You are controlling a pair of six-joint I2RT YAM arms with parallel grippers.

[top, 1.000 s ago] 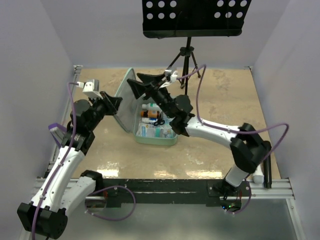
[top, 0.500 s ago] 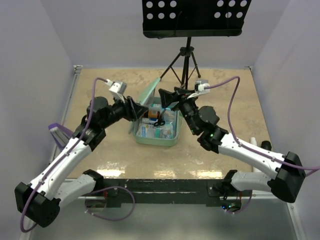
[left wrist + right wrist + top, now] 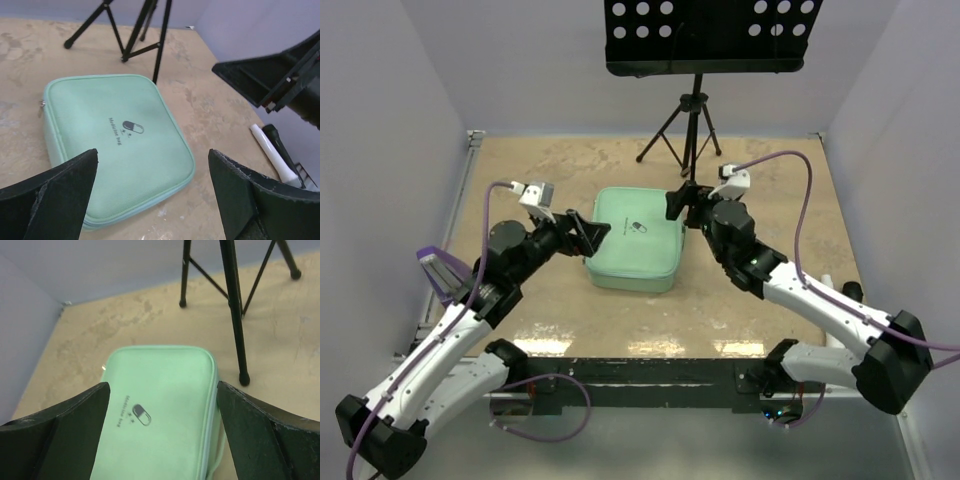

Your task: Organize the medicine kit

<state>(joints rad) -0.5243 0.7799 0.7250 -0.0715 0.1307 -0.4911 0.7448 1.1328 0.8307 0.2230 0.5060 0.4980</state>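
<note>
The medicine kit [image 3: 632, 242] lies flat and closed at the table's middle, a mint-green case with a small dark pill logo on its lid. My left gripper [image 3: 592, 232] hovers open at the case's left edge, empty. My right gripper [image 3: 682, 205] hovers open at its far right corner, also empty. The left wrist view has the kit [image 3: 115, 145] below and between the spread jaws of the left gripper [image 3: 152, 152]. Seen from the right wrist, the kit [image 3: 160, 410] lies lengthwise under the wide-open right gripper [image 3: 163, 385].
A black music stand [image 3: 710, 35] on a tripod [image 3: 692, 120] stands just behind the kit. A purple holder [image 3: 438, 268] sits at the left edge. A white tube [image 3: 272, 160] and a dark object lie at the right edge.
The kit's lid, held upright a second ago, has swung down and the case is now closed. Both grippers opened wide and drew back from the lid.
</note>
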